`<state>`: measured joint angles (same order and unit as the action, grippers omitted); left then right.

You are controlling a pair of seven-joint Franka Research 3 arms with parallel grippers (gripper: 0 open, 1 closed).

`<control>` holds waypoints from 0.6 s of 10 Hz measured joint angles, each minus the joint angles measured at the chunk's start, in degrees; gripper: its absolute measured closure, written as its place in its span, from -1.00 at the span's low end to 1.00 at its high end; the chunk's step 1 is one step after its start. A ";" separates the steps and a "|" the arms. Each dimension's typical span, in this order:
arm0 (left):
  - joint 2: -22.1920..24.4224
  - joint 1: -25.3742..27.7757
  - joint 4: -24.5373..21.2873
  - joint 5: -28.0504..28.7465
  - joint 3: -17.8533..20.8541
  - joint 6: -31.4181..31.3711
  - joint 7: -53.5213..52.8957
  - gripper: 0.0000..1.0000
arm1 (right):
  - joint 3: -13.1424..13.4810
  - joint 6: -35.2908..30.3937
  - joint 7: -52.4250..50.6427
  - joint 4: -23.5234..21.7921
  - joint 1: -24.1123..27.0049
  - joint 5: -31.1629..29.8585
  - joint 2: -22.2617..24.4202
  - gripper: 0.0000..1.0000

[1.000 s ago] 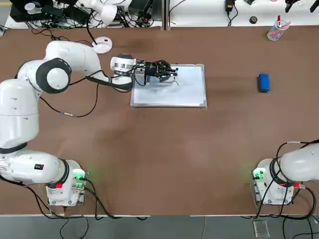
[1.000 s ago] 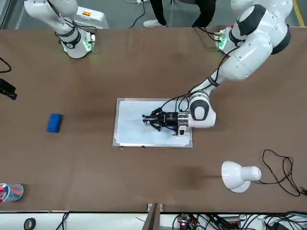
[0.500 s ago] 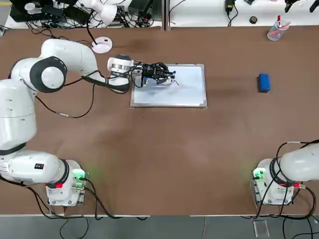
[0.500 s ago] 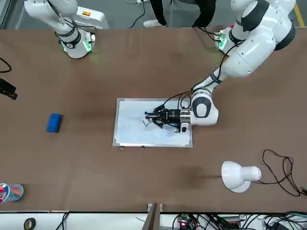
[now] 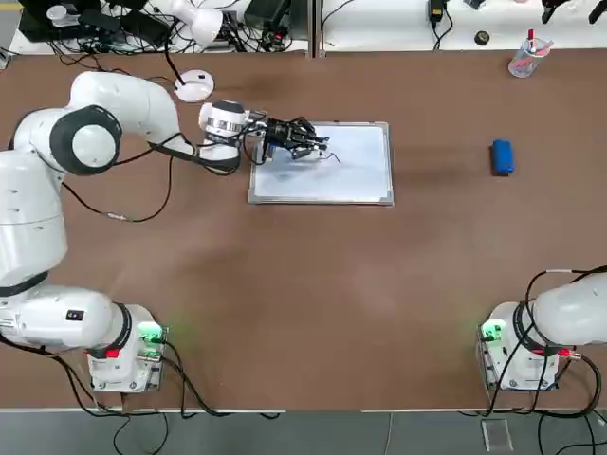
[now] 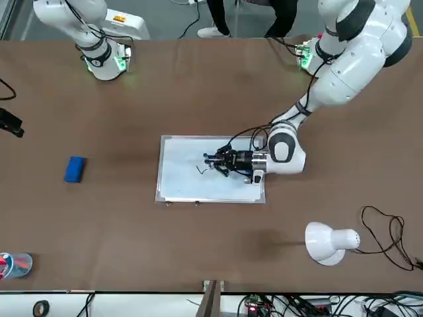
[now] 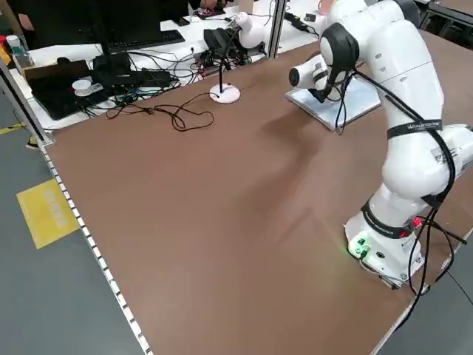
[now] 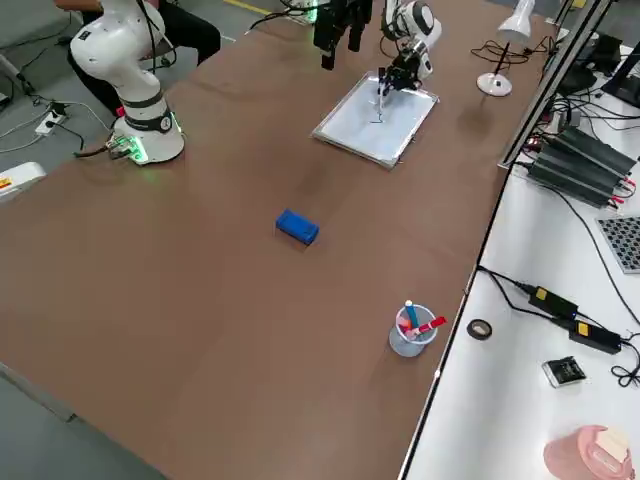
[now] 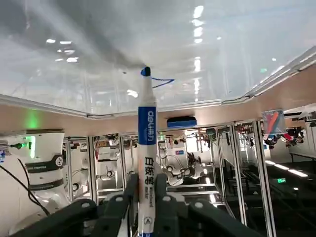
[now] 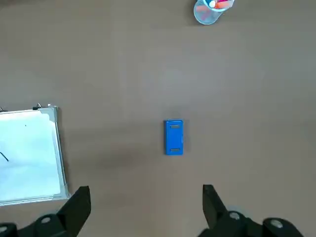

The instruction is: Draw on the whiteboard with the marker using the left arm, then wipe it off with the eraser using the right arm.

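— What are we holding in the left claw [image 9: 145, 202]?
— We are pinching the marker [image 9: 147, 148], a slim, smooth white cylinder with a blue printed band, between two black fingers. Its dark blue tip is touching the whiteboard [image 5: 353, 175].
— And what are we leaving there?
— A thin blue line [image 9: 163, 83], bent to a sharp corner, is running from the tip over the glossy white surface. Streaks of light are glinting on it, and a narrow silver-grey frame is edging the flat rectangle.
— Where is our right claw [image 10: 148, 212]?
— It is hovering above the worktop [image 5: 313, 284], its black angular fingers wide apart and holding nothing. The eraser [image 5: 503, 157], a bright blue block, is lying on the matte brown surface, well apart from the whiteboard on the right arm's side.
— What are we seeing farther out?
— A clear, round cup [image 5: 523, 64] is holding several pens near the worktop's far edge, and a white lamp [image 6: 324, 244] with a smooth, flared head is standing beyond the whiteboard.
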<state>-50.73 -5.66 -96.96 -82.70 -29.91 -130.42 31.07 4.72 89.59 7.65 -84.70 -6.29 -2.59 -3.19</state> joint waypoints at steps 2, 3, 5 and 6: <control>-0.01 0.06 0.76 0.62 0.54 -0.05 0.90 0.66 | -0.01 0.00 0.00 -0.18 -0.02 0.01 -0.01 -1.00; -0.01 -0.05 1.30 0.98 0.93 -0.13 1.85 0.66 | -0.01 0.00 0.00 -0.37 -0.02 0.01 -0.02 -1.00; 0.00 -0.12 2.65 4.18 1.21 -0.70 5.44 0.66 | -0.01 0.00 0.00 -0.57 -0.04 0.01 -0.06 -1.00; 0.07 -0.16 3.65 7.22 1.20 -0.93 8.53 0.66 | -0.01 0.00 0.00 -0.58 -0.04 0.01 -0.08 -1.00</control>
<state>-50.66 -5.82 -93.31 -75.47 -28.71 -131.35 39.60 4.71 89.59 7.65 -85.28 -6.33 -2.58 -3.27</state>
